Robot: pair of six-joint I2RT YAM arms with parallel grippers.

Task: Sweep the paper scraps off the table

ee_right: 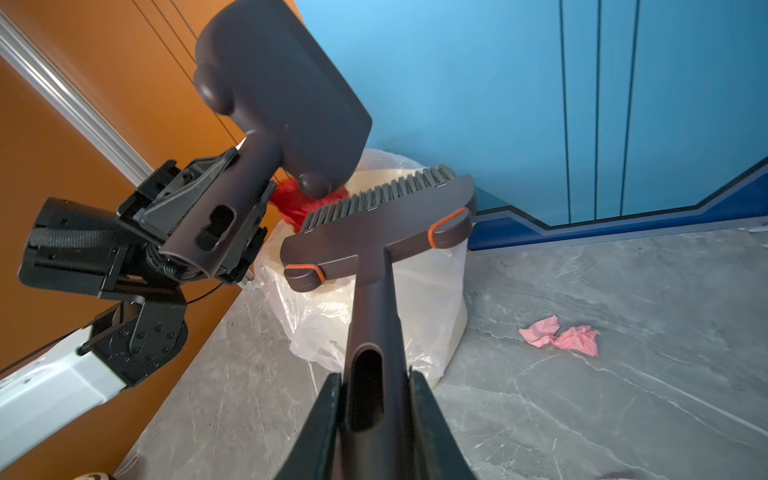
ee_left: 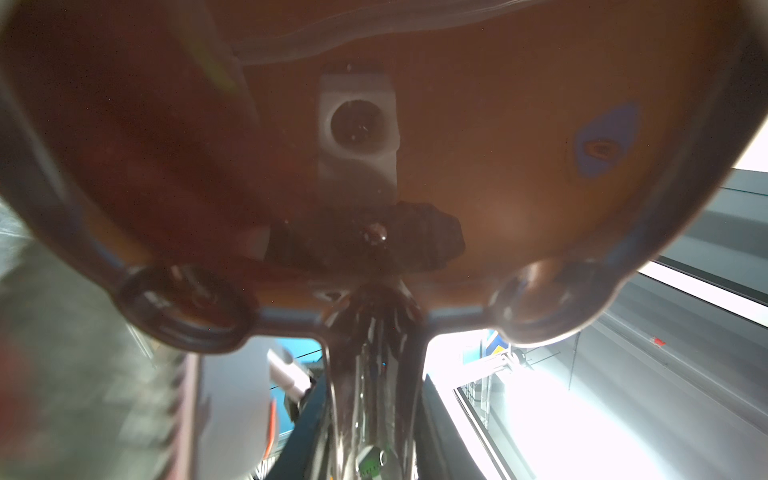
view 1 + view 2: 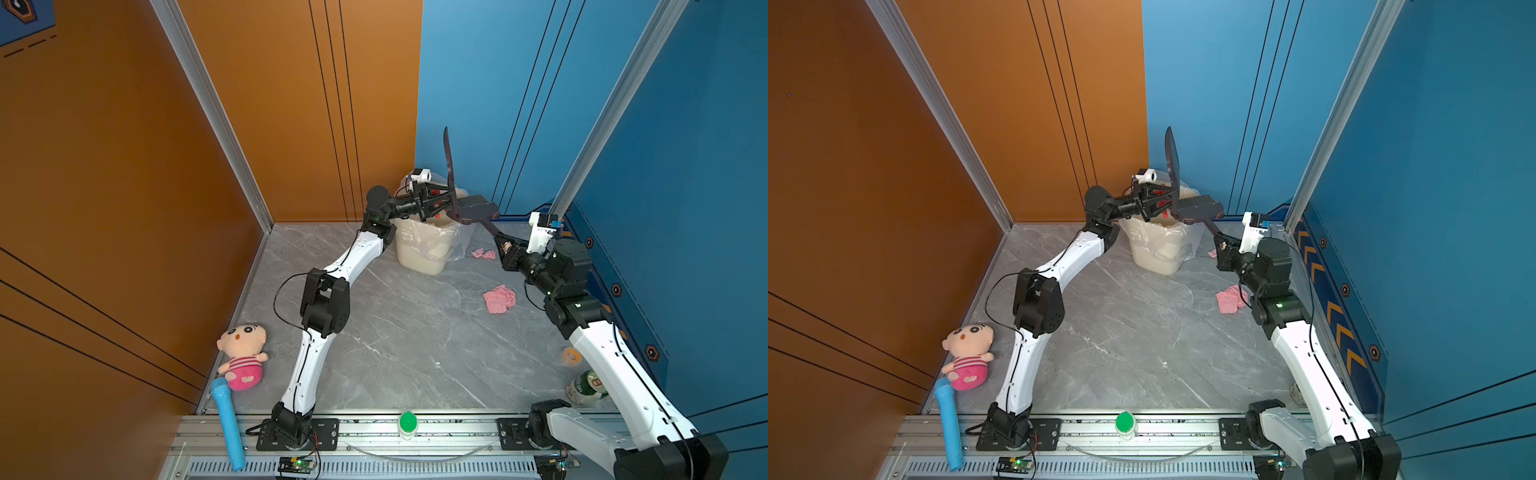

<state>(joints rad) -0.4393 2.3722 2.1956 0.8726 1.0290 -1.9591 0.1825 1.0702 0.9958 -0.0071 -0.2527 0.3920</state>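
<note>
1. Left pincer is clamped shut on the handle of the dark dustpan, which stands tipped up on edge above the bin at the far edge of the worktop; the left wrist view is filled by the pan's glossy inside.
2. Right pincer is closed tight on the handle of the dark brush, whose bristled head hangs over the bin's rim, just beside the dustpan.
3. Paper scraps still lie on the worktop: a small pink pair near the foot of the bin, toward the right edge, and a larger pink crumple nearer the middle of the right side, beside the right arm.
4. Red paper shows inside the bin, which is lined with a clear plastic bag.
5. A plush doll in a pink-striped top sits at the near left corner, touching a blue tube that reaches over the front rail.
6. A green-capped bottle stands on the front rail, and a green can lies at the near right corner.
</note>
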